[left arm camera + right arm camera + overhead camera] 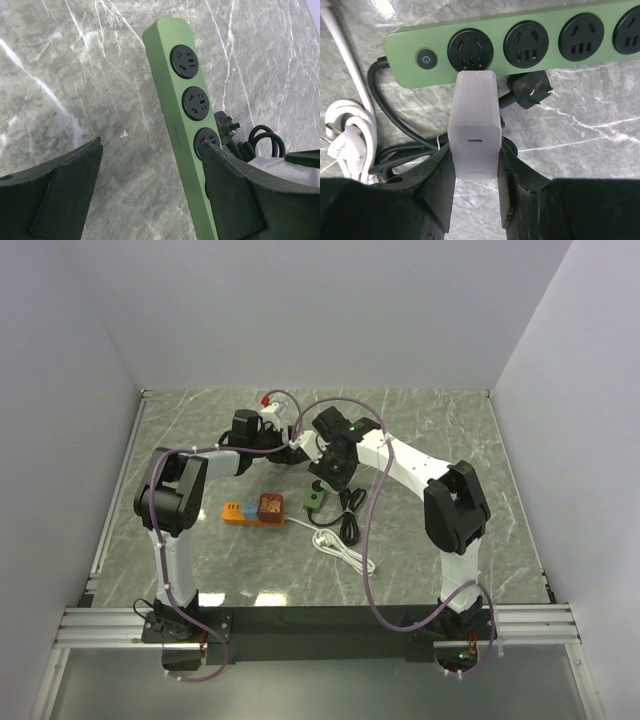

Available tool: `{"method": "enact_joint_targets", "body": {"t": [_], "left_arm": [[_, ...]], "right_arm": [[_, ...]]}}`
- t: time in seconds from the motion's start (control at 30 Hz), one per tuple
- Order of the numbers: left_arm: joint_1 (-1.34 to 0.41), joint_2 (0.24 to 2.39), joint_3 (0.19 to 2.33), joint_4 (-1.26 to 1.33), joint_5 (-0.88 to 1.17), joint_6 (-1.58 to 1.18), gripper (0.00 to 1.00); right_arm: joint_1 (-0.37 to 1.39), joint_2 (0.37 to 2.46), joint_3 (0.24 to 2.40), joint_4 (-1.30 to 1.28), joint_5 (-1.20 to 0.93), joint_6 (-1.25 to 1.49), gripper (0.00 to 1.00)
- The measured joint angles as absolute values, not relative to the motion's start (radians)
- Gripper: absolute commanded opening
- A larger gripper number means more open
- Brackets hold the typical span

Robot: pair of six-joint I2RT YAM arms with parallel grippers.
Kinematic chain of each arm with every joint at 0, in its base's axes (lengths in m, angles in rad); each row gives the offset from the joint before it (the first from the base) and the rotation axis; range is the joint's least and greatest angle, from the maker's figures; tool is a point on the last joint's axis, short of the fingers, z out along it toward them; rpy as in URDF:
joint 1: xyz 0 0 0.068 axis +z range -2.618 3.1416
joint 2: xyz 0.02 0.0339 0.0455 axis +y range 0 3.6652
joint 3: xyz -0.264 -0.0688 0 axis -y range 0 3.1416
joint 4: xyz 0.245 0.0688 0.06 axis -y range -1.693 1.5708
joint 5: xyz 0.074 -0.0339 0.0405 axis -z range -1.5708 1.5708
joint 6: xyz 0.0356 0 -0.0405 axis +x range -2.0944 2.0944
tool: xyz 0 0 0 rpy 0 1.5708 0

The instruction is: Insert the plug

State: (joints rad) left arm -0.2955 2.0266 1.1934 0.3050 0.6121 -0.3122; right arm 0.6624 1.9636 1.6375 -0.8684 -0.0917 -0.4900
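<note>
Gripping a white charger between its two fingers, the right gripper holds it pointed at the green power strip, which runs across the top of the right wrist view. The charger's far end lines up with the socket beside the round power button and covers the strip's lower edge there. Its prongs are hidden, so I cannot tell whether they are in the socket. A black plug lies loose on the marble just right of the charger. Its black cable loops down the left, and a bundled white cable sits at the left edge.

The left gripper is spread wide above the tabletop. In its wrist view the strip runs from upper centre to lower right and passes under the finger at the lower right, with bare marble across the gap.

From above, both arms meet near the middle of the grey marble table, with white walls on three sides. Open surface lies toward the right and far edges. An orange and blue block sits left of centre.
</note>
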Motion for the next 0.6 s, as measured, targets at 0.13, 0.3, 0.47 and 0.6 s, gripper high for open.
{"method": "enact_joint_targets", "body": {"t": [0.13,0.3,0.47,0.6], "left_arm": [[-0.295,2.027,1.193,0.305,0.612,-0.312,0.86],[-0.294,2.027,1.193,0.305,0.612,-0.312,0.85],[-0.294,2.027,1.193,0.305,0.612,-0.312,0.85],[-0.293,2.027,1.193,0.305,0.612,-0.312,0.85]], "right_arm": [[0.666,1.942,1.637,-0.866,-0.094,-0.489,0.00],[0.667,1.926,1.637,-0.866,-0.096,-0.489,0.00],[0.667,1.926,1.637,-0.867,-0.103,-0.489,0.00],[0.667,1.928,1.638,-0.867,-0.110,-0.490,0.00]]}}
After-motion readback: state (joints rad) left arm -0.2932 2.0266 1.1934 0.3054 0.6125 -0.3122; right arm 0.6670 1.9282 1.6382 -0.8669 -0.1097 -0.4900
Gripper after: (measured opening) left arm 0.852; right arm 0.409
